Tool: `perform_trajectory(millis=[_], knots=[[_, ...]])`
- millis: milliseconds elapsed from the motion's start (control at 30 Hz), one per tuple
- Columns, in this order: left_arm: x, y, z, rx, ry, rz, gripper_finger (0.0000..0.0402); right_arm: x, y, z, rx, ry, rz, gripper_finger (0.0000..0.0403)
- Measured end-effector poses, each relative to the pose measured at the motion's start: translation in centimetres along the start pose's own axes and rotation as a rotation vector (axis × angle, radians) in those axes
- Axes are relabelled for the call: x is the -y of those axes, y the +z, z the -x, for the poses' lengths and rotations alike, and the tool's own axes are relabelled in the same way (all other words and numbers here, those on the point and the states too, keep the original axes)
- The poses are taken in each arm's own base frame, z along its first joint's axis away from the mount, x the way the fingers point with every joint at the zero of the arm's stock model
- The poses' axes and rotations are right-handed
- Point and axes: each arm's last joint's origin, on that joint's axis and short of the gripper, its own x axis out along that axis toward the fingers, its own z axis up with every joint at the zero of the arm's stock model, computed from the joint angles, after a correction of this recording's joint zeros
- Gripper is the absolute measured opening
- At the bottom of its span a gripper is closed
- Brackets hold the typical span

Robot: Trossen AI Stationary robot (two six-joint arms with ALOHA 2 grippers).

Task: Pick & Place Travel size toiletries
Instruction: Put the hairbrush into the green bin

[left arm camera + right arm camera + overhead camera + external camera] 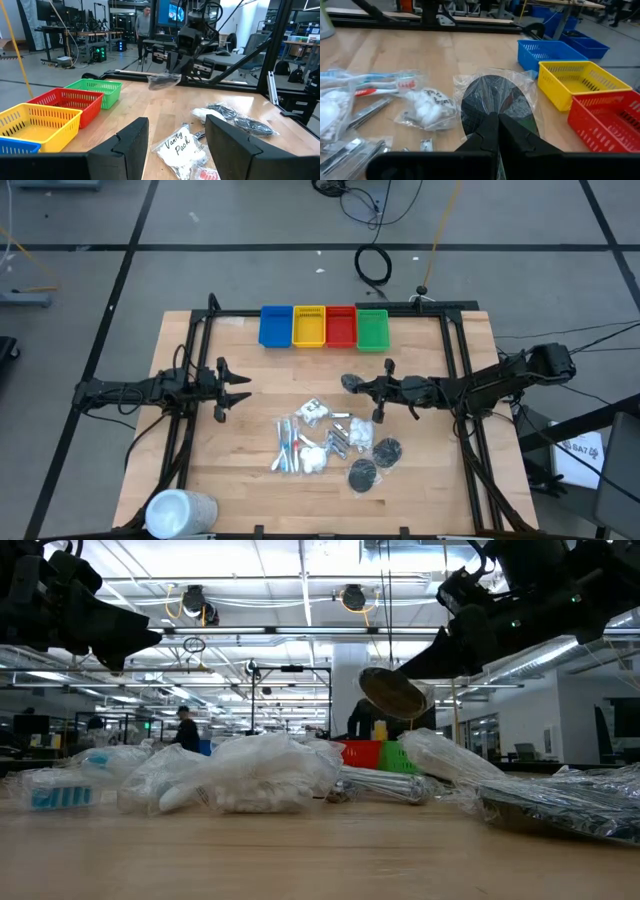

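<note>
One camera looks straight down, one level across the tabletop, both wrist cameras face the shared toiletries pile.

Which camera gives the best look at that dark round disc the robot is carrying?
The right wrist view: the wrapped dark disc sits large mid-picture, pinched by the right gripper. The high view shows a small blob, the low view its tilted underside, the left wrist view a distant shape.
</note>
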Motion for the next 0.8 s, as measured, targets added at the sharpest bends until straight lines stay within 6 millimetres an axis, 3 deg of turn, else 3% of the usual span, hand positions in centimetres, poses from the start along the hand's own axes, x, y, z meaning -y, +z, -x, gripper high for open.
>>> perform_trajectory(millis=[367,800], knots=[[0.0,0.0,0.0,0.000,0.000,0.000,0.0191,1.6,0.2,-0.4,0.021,-0.067,-0.019,0.0000],[0.0,0.0,0.0,0.000,0.000,0.000,0.0191,6.5,0.3,-1.1,0.035,-0.269,-0.064,0.0000]])
